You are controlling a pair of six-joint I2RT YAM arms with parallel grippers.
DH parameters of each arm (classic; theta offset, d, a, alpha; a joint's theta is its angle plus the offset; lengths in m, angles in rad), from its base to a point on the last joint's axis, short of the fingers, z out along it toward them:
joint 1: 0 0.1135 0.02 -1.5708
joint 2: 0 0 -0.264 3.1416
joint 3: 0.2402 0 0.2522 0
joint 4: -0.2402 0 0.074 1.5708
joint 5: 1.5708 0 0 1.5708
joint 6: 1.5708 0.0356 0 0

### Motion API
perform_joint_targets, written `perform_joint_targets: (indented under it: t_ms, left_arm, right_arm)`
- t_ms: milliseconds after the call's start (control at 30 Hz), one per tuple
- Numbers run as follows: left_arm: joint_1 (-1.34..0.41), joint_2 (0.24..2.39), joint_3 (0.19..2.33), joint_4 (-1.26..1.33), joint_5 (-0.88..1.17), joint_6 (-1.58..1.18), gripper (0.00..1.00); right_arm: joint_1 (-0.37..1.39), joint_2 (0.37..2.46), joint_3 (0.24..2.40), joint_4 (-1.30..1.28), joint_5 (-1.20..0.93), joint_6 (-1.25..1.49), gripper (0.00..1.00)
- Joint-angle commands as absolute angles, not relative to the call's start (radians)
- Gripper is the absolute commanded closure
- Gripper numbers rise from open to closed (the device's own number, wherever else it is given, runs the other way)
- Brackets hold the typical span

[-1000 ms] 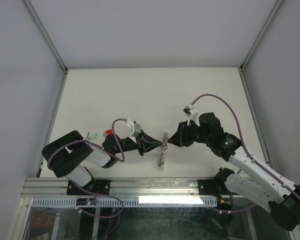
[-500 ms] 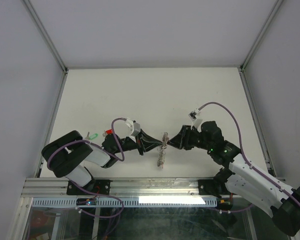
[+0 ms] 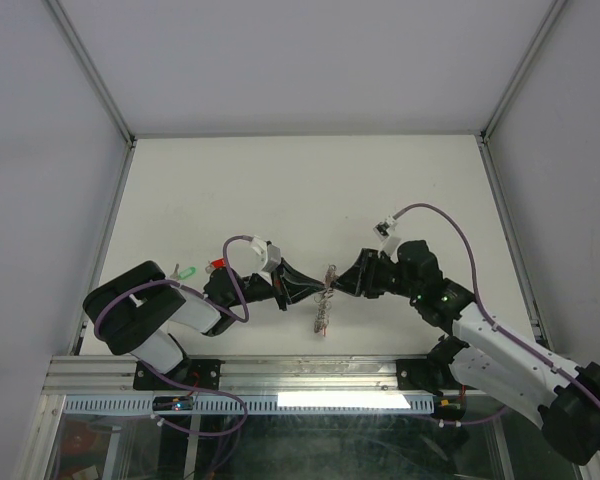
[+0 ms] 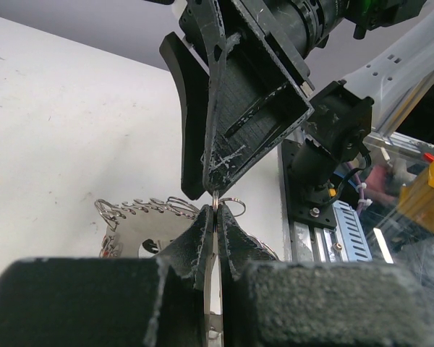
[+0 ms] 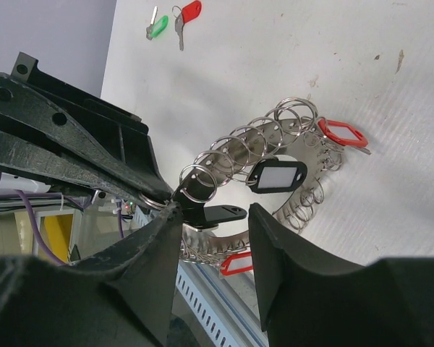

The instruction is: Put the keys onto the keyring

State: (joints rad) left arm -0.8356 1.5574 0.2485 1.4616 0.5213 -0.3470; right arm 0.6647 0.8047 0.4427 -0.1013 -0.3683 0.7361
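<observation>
From above, the keyring point(image 3: 323, 312) between the left gripper point(image 3: 315, 292) and the right gripper point(image 3: 342, 288) is too small to tell its keys apart. In the wrist views, the left gripper hides part of it and the right gripper covers its near rim.

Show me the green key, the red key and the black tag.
green key point(image 5: 158, 29): right wrist view, its plastic head.
red key point(image 5: 192, 11): right wrist view, its plastic head.
black tag point(image 5: 277, 176): right wrist view, its white label.
</observation>
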Motion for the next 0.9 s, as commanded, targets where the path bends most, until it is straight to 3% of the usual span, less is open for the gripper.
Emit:
perform_joint_targets:
  t_ms: [0, 867]
  left_arm:
    - [-0.82, 1.531, 0.258, 1.654, 0.508, -0.362, 1.0]
    - [-0.819, 1.53, 0.265, 1.636, 0.517, -0.357, 1.0]
  right_arm:
    - [0.663, 0.818, 0.446, -0.03, -0.378, 0.745, 0.55]
    - [0.674, 0.841, 0.421, 0.048, -0.378, 0.745, 0.55]
